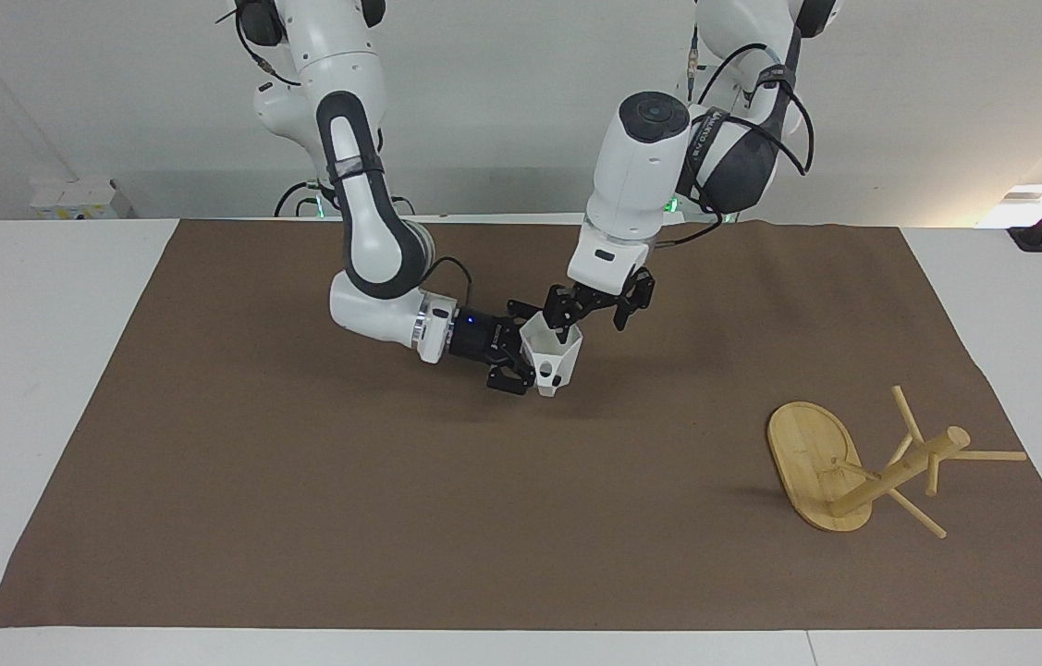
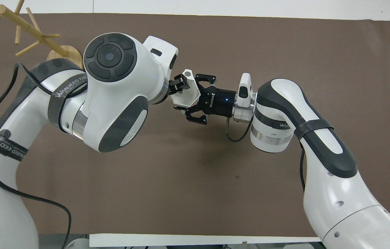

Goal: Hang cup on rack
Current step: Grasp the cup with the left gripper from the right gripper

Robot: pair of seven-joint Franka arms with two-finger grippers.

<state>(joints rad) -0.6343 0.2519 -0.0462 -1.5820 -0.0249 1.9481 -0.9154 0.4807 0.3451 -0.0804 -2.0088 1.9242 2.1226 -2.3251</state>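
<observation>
Right end effector [image 1: 521, 362] is gripping the faceted white cup [image 1: 554, 357], carrying it above the tabletop [image 1: 299, 481]. Left end effector [image 1: 587, 310], fingers spread, is straddling its rim. Cup looks light, rigid, slick; wall is the likely hold. Rack [image 1: 863, 467] is standing upright, well apart.

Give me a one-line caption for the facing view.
Right pincer holds the cup above the mat as the left pincer reaches its rim; rack stands upright.
</observation>
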